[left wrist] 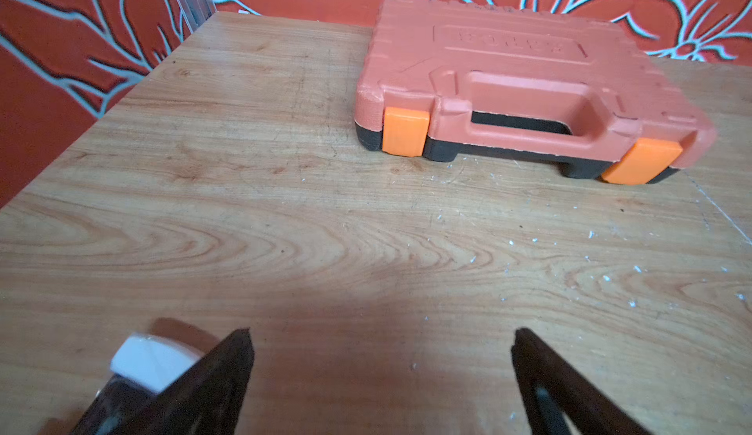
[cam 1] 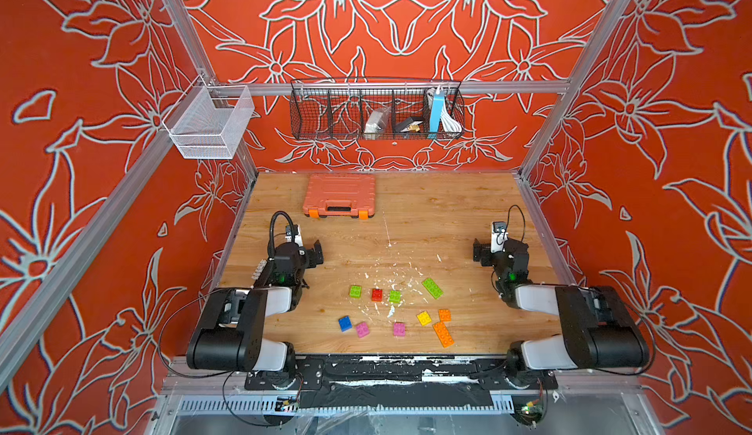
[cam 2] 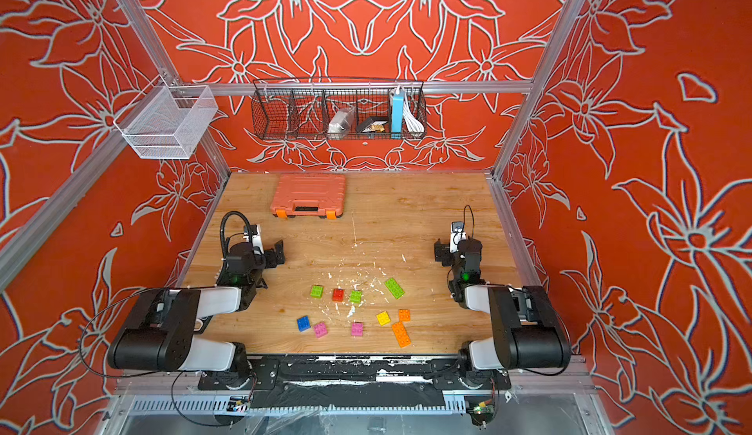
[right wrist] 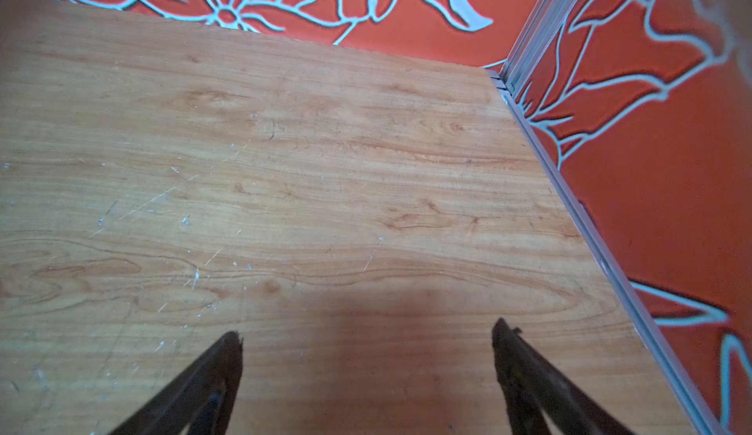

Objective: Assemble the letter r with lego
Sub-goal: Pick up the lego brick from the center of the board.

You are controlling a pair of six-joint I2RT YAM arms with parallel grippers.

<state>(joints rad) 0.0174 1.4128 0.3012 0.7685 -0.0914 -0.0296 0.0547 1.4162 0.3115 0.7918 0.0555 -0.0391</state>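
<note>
Several loose lego bricks lie apart on the front middle of the wooden table [cam 1: 447, 217]. A green brick [cam 1: 355, 291], a red brick [cam 1: 377, 294] and another green brick [cam 1: 394, 296] form a row, with a long green brick [cam 1: 432, 287] to their right. Nearer the front are a blue brick [cam 1: 345, 323], two pink bricks [cam 1: 362, 329], a yellow brick [cam 1: 423, 318], an orange brick [cam 1: 444, 315] and a long orange brick [cam 1: 443, 334]. My left gripper [cam 1: 315, 254] [left wrist: 380, 335] stands open and empty at the left. At the right, my right gripper [cam 1: 480, 251] [right wrist: 366, 331] is open and empty too. Neither wrist view shows a brick.
A salmon-orange toolbox [cam 1: 339, 194] [left wrist: 529, 83] lies shut at the back left of the table, ahead of the left gripper. White flecks are scattered around the bricks. A black wire basket [cam 1: 376, 109] and a white mesh basket [cam 1: 211, 121] hang on the walls above.
</note>
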